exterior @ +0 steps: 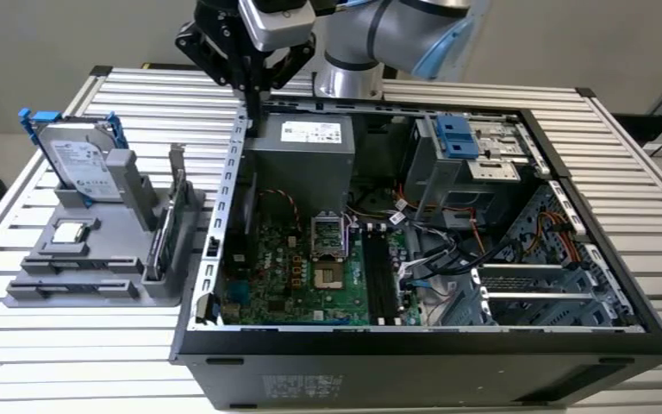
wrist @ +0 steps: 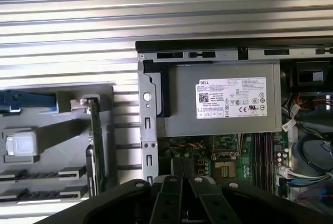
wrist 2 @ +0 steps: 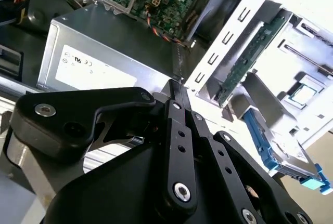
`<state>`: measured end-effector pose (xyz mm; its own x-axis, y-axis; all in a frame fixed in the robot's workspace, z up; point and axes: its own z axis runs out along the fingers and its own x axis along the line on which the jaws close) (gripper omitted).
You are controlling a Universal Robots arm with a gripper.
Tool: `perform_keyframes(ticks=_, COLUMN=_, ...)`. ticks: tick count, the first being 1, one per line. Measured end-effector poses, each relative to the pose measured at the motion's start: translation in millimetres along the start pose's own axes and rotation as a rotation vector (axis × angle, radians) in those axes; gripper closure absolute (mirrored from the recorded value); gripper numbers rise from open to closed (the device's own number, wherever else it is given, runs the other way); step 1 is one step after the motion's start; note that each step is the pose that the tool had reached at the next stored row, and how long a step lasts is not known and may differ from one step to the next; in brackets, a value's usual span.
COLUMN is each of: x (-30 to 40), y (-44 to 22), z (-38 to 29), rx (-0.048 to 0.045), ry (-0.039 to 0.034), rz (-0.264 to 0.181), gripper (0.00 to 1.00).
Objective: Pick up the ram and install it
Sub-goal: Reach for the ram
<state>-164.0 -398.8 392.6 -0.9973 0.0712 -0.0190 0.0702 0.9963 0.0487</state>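
Tool [exterior: 252,103] hangs in the upper middle of the exterior view, over the far left corner of the open computer case [exterior: 423,366] and just beside the power supply [exterior: 302,151]. Its fingers [wrist 2: 176,91] are pressed together with nothing between them. Ram [exterior: 156,246] not yet picked up: it stands on edge in the grey fixture [exterior: 90,293] on the desk [exterior: 44,354], outside the case. It lies toward the exterior view's left and lower in that frame than the tool, well apart from it. Its long axis runs roughly square to the case's left wall, from left to right in the exterior view, and the tool's line to it goes out over that wall. In the second wrist view a bracketed card reads as a narrow green strip just beyond the wall. In the first wrist view the ram [wrist: 95,141] is seen edge-on. Black slots [exterior: 379,276] on the motherboard sit at centre frame and appear unfilled. Hard to make out: the ram's chip face, since only its upper edge and a sliver of one side show. Its lower edge is sunk in the fixture. The bracketed card [exterior: 177,172] stands close by, crosswise to the ram and distinct from it. Cannot tell how the slot latches stand.
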Motion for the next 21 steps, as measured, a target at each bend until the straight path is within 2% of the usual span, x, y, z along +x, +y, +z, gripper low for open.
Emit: perform_keyframes(ticks=21, x=25.2, y=-1.8, z=-0.5, rx=0.0, ry=0.0, rz=0.0, gripper=1.0)
